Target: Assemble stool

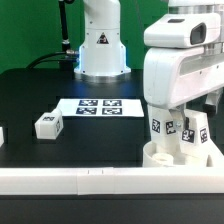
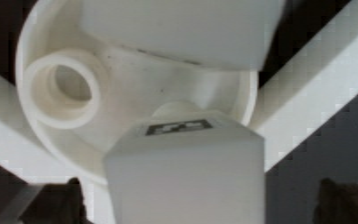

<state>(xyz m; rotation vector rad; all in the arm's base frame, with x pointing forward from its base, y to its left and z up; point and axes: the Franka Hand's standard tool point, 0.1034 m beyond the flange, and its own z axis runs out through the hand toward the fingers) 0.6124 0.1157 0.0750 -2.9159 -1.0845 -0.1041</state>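
The jaws stand wide apart either side of a leg (image 2: 179,170) on the seat disc (image 2: 123,70).

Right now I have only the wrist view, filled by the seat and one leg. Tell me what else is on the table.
Observer: A loose leg lies on the table, well toward the exterior view's left of the seat, touching nothing.
Operator: Say what is between them.
Observer: Only bare table; the marker board lies flat behind that gap.
Operator: Describe the seat's surroundings.
Observer: The seat sits close behind the long rail that runs along the front edge; I cannot tell whether they touch.
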